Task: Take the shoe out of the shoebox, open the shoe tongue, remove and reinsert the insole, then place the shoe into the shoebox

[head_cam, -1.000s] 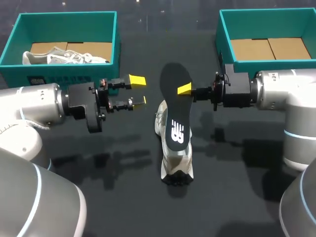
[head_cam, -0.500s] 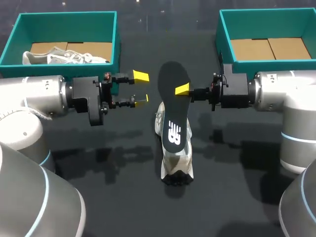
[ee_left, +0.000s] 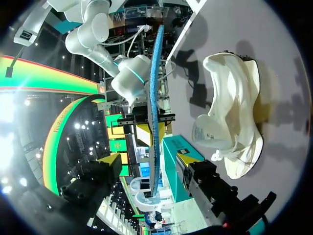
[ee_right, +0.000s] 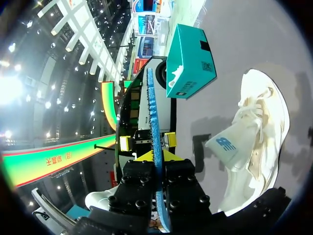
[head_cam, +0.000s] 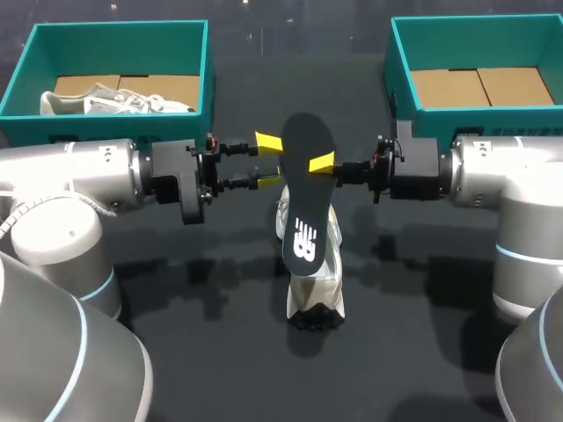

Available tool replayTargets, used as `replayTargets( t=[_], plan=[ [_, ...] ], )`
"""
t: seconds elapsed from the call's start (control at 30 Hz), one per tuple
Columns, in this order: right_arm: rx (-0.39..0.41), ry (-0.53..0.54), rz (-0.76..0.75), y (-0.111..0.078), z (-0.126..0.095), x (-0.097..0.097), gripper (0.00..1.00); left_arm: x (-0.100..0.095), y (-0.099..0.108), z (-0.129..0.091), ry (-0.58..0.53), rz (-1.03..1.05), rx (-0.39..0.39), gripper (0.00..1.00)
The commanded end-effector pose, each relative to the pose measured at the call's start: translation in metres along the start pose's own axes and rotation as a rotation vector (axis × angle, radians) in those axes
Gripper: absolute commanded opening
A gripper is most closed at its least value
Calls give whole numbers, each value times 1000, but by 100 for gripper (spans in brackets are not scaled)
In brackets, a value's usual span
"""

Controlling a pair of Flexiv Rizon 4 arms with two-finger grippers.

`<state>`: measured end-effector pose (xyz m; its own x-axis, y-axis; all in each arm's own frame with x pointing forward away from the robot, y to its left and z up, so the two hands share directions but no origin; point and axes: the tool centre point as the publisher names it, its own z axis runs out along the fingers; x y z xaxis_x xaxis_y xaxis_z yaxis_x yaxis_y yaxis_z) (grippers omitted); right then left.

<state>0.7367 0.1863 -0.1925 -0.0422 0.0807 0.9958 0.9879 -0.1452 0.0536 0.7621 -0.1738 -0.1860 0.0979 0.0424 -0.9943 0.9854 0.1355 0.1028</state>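
Note:
A pale sneaker (head_cam: 313,286) lies on the dark table, heel toward me. Above it hangs its black insole (head_cam: 303,207), tilted, with my right gripper (head_cam: 323,163) shut on its right edge. In the right wrist view the insole (ee_right: 154,122) runs edge-on out of the shut gripper (ee_right: 157,164), and the sneaker (ee_right: 254,142) lies beside it. My left gripper (head_cam: 269,161) is open with one yellow tip above and one below the insole's left edge. In the left wrist view the insole (ee_left: 154,122) stands edge-on between the open left gripper's (ee_left: 149,165) fingers, clear of both.
A teal box (head_cam: 207,79) at the back left holds a second pale shoe (head_cam: 114,103) on cardboard. Another teal box (head_cam: 394,61) at the back right shows only cardboard. Both arms reach in level, just in front of the boxes.
My left arm has moved right until its fingers straddle the insole's edge, and they have drawn closer together. The insole and right gripper have shifted slightly left.

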Motion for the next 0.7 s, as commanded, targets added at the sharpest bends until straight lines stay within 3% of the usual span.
replayTargets(
  t=[0.03,0.23,0.5,0.7],
  plan=[
    [-3,-6,1,0,5,-1,0,4,5,10,4,-4,3,62],
    [2,-3,-2,-2,8,-1,0,11,8,18,12,-16,5,47],
    [17,-12,-6,-4,12,-1,0,15,10,27,15,-27,10,47],
    [22,-20,-6,-3,12,-3,0,16,11,30,13,-29,8,39]
  ],
)
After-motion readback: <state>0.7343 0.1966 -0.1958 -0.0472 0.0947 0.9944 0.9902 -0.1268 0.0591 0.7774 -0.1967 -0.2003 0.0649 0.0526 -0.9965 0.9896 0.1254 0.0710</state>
